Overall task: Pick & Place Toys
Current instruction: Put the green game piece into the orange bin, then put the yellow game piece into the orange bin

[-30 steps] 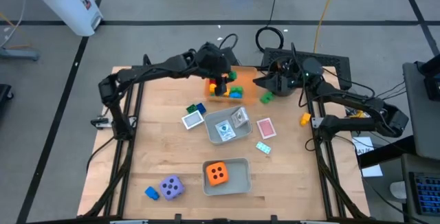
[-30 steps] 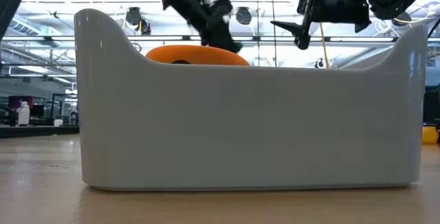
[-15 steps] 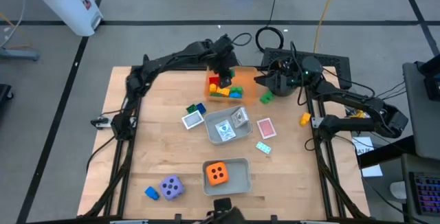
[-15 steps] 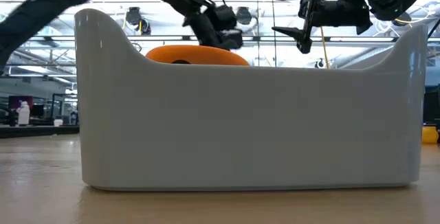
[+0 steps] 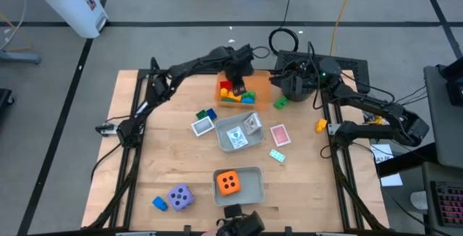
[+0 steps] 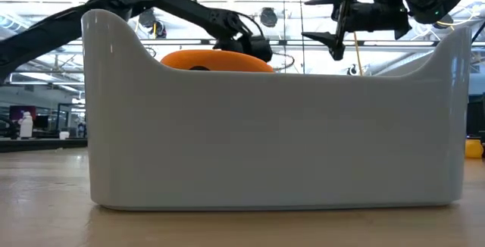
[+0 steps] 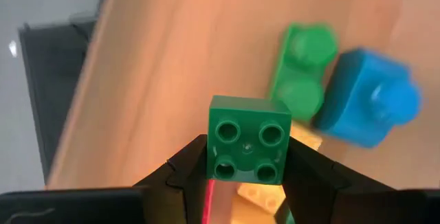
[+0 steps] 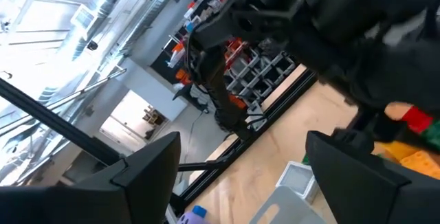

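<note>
**Coach:** Since a second ago your left arm has come down lower; the left gripper [image 5: 235, 72] now hangs over the orange tray [image 5: 259, 81] at the far edge. Your right arm has barely shifted.

**Operator:** What am I holding?

**Coach:** Your left fingers are pinching a green brick [image 7: 248, 139], one on each flank, studs facing the wrist camera. Directly beneath the gripper lie a second green brick [image 7: 303, 70] and a blue brick [image 7: 368, 104] touching it, with a yellow brick [image 7: 265, 195] partly hidden under your fingers.

**Operator:** So release now?

**Coach:** I'd judge you are close. Come down first, so the brick drops a short way and doesn't bounce over the rim. Aim for the bare tray floor beside the pile, not on top of the studs, where it could roll off.

**Operator:** And the right side?

**Coach:** Your right gripper [image 8: 237, 176] hangs just beside the left one with fingers spread wide and empty. Keep it where it is until the left arm pulls clear; the two are near enough to clash.
</note>
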### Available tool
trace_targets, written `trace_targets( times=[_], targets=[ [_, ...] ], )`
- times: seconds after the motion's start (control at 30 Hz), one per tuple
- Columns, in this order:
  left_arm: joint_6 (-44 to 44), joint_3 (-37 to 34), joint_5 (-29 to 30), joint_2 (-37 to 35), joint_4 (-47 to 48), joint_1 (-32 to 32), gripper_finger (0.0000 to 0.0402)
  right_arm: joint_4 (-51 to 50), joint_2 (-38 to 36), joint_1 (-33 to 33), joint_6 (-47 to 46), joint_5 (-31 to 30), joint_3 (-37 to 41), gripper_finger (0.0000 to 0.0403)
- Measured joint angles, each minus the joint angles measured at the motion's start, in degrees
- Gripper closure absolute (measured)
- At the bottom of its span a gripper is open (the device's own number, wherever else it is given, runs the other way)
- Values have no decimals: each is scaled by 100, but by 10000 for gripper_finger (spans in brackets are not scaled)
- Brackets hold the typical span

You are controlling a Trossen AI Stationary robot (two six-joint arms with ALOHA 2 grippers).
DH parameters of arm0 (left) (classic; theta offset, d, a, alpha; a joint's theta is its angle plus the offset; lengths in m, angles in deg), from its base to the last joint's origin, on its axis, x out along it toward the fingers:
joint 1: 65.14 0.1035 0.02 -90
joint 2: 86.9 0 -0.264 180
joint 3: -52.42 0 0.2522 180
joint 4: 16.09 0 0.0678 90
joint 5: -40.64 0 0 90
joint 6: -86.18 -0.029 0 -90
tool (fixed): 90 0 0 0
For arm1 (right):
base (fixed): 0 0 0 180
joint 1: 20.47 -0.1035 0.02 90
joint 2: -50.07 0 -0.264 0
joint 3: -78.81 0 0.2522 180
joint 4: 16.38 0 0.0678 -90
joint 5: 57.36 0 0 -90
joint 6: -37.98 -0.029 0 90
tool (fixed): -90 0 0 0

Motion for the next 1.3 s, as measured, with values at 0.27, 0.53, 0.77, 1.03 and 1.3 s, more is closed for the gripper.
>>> trace_targets(
  times=[0.27,0.53,0.77,1.03,1.3],
  targets=[
    [40,-3,112,233,62,-80,256,0,0,204,91,2,0,99],
    [-4,-2,120,271,32,-92,237,-2,0,236,91,4,0,99],
    [13,-2,320,269,9,-92,224,-2,0,234,91,6,0,99],
    [53,-2,383,269,-8,-92,166,-2,0,234,422,-22,0,99],
    [507,-9,291,-126,33,-92,149,-2,0,234,395,-27,0,99]
  ],
)
